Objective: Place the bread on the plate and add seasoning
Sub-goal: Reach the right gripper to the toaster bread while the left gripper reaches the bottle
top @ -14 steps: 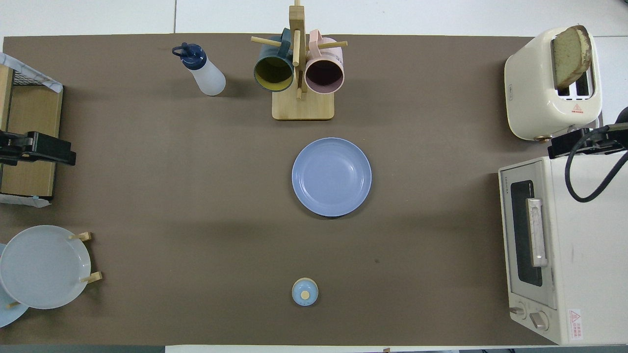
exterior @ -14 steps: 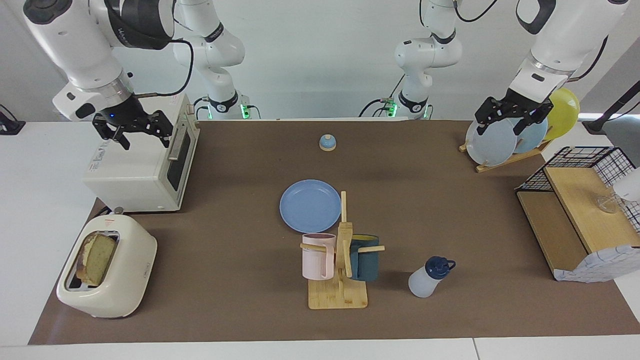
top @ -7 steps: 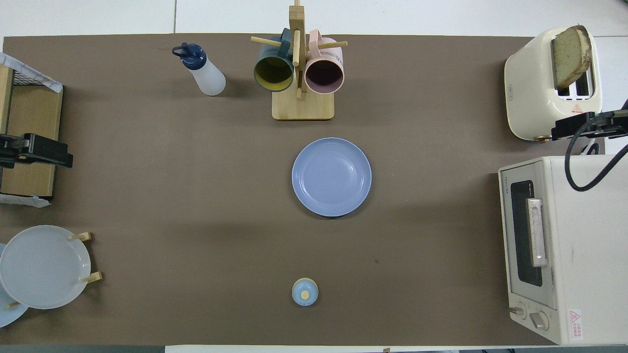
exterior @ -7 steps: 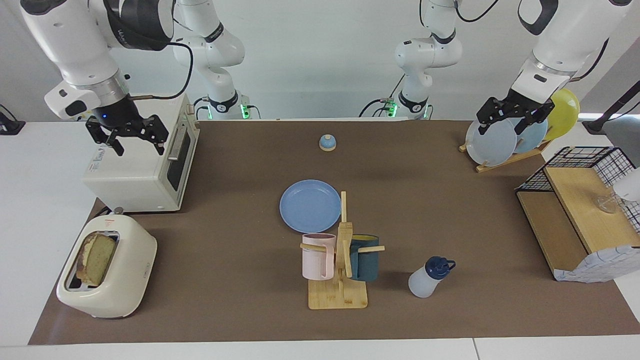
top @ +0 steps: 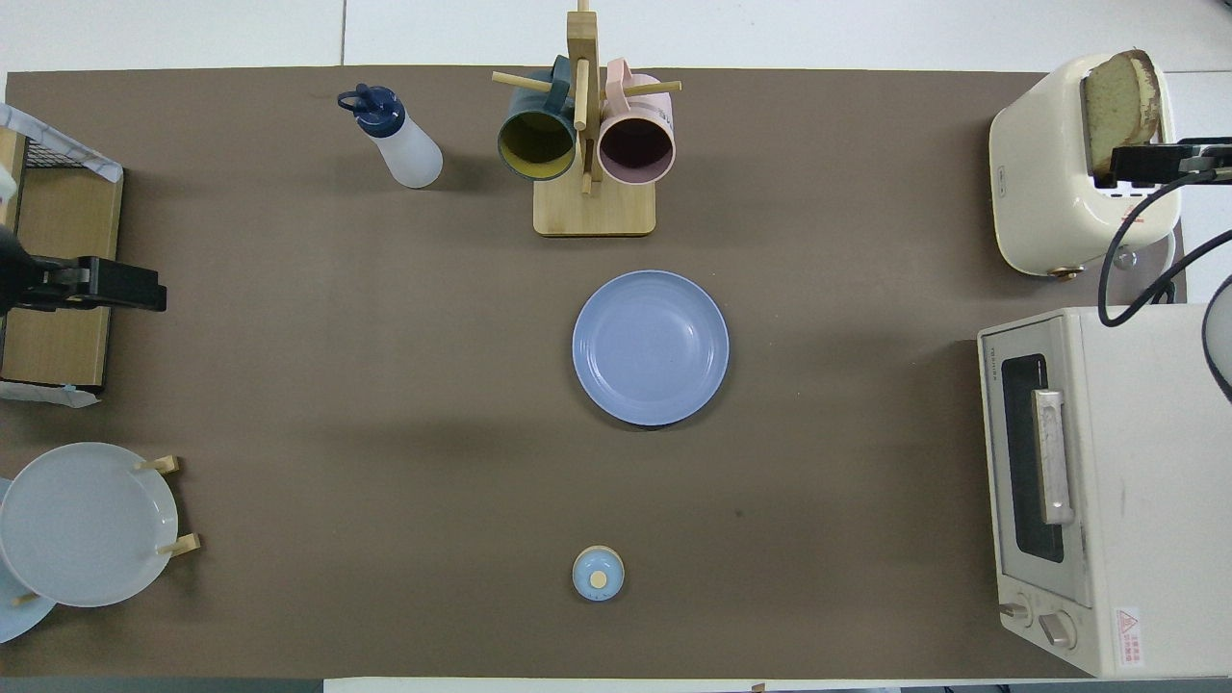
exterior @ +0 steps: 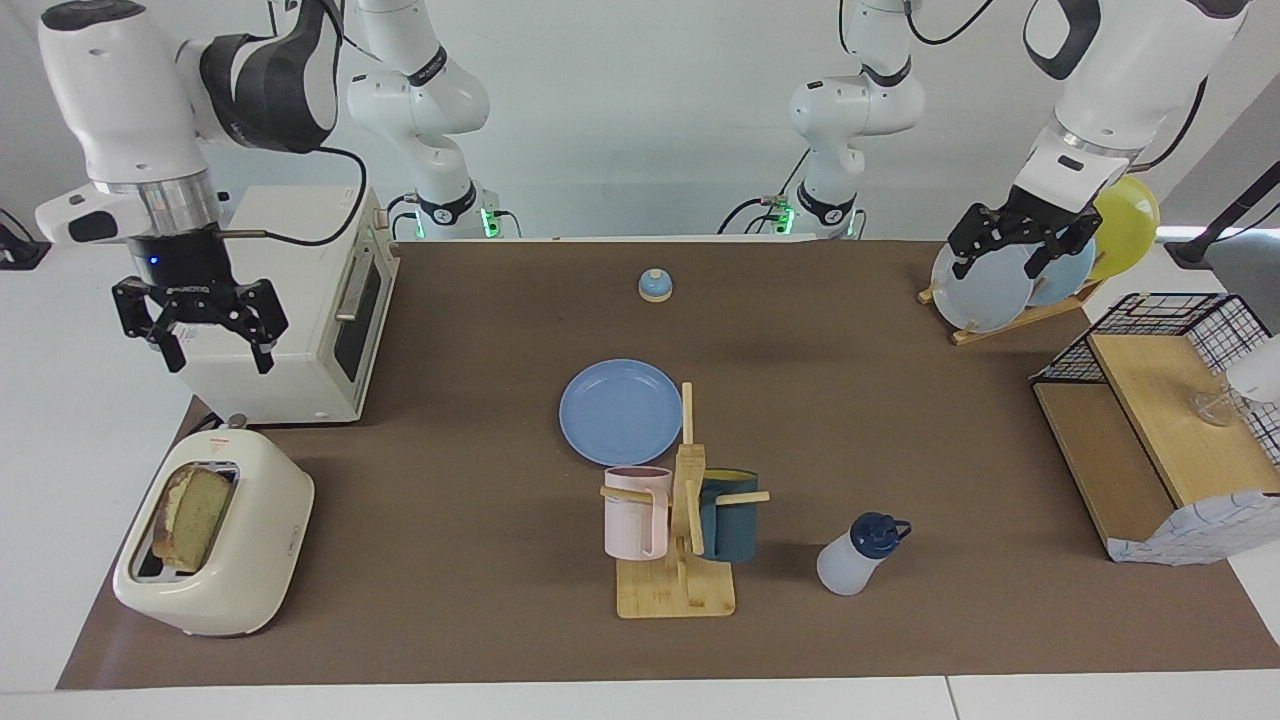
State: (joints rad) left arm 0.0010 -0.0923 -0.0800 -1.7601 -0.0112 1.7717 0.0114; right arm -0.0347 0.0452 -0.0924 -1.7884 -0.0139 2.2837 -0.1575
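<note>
The bread point(exterior: 192, 515) is a tan slice standing in the slot of a cream toaster point(exterior: 250, 560) at the right arm's end of the table; it also shows in the overhead view point(top: 1116, 101). The blue plate point(exterior: 620, 412) lies bare at the table's middle. The seasoning bottle point(exterior: 858, 555) stands beside the mug tree, toward the left arm's end. My right gripper point(exterior: 218, 360) is open and empty, pointing down, high over the toaster, clear of the bread. My left gripper point(exterior: 998, 268) is open and empty over the wire shelf.
A white toaster oven point(exterior: 290, 330) stands next to the toaster, nearer to the robots. A wooden mug tree point(exterior: 680, 520) with two mugs stands next to the plate. A small bell point(exterior: 654, 286), a plate rack point(exterior: 985, 290) and a wire shelf point(exterior: 1160, 420) are also on the table.
My right gripper has moved from over the toaster oven toward the toaster and turned to point down at a slant. The left gripper has barely shifted.
</note>
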